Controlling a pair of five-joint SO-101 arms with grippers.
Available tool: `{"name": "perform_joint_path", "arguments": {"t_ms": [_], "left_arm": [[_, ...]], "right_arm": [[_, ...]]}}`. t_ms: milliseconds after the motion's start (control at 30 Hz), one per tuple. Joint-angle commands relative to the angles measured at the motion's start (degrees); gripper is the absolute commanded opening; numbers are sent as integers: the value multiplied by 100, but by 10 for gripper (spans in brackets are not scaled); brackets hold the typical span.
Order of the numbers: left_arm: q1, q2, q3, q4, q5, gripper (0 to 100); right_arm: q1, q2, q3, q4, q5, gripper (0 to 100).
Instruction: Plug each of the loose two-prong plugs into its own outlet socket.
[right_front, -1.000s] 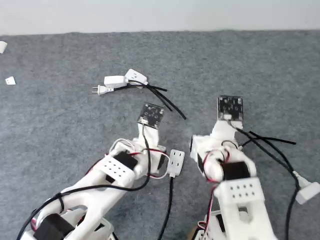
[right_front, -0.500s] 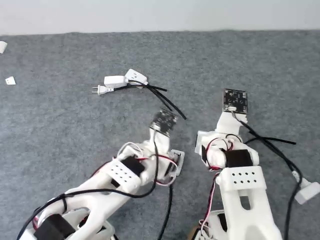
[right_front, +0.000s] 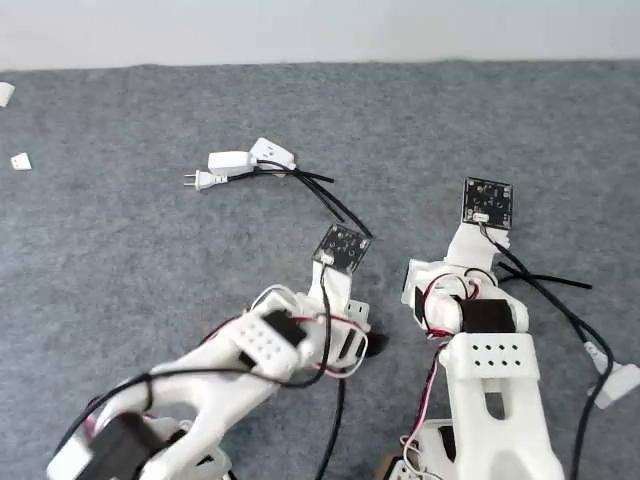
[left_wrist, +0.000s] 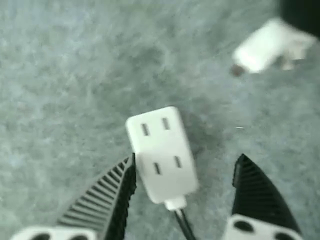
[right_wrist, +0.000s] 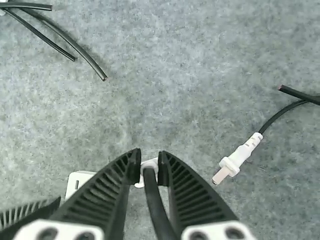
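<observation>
My left gripper (left_wrist: 186, 161) is open, its ridged black fingers (left_wrist: 107, 197) either side of a white outlet socket block (left_wrist: 160, 150) lying on the grey carpet with its slots up. My right gripper (right_wrist: 148, 155) is shut on a small white plug (right_wrist: 148, 166) whose black cord (right_wrist: 152, 205) runs back between the jaws. Beside it lies a loose slim white plug (right_wrist: 236, 159) on a black cord. In the high view one more white plug lies with white socket blocks at the back, prongs (right_front: 196, 181) pointing left, well beyond the left arm (right_front: 270, 340).
Another white socket block (right_front: 615, 382) lies at the right edge on a black cord (right_front: 560, 310). Loose black cord ends (right_front: 335, 200) trail from the far plug and blocks. The same outlet block (right_wrist: 77, 181) lies close beside the right fingers. Two white scraps (right_front: 20, 161) lie far left.
The left arm swung right and slightly back until it covers the outlet block that lay beside it. The right arm's wrist shifted right and a little farther out.
</observation>
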Motion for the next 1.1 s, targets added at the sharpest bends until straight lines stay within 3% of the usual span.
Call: {"name": "perform_joint_path", "arguments": {"t_ms": [0, 200, 467, 633, 800, 967, 1067], "left_arm": [[-167, 756, -1112, 721, 316, 298], [-149, 1125, -1437, 1020, 413, 280], [-123, 1776, -2088, 1398, 413, 21], [-316, 2119, -2536, 1556, 475, 18], [-730, 2479, -3011, 1600, 1327, 18], [-985, 2927, -3635, 1890, 1310, 19], [-941, 3015, -3767, 1978, 941, 62]], "right_arm": [[57, -57, -281, 40, 88, 11], [66, -57, -281, 40, 88, 11], [66, -40, -273, 40, 229, 11], [66, -13, -273, 31, 246, 11], [66, -4, -273, 31, 246, 10], [66, -4, -273, 31, 246, 10], [57, -4, -264, 31, 246, 10]]}}
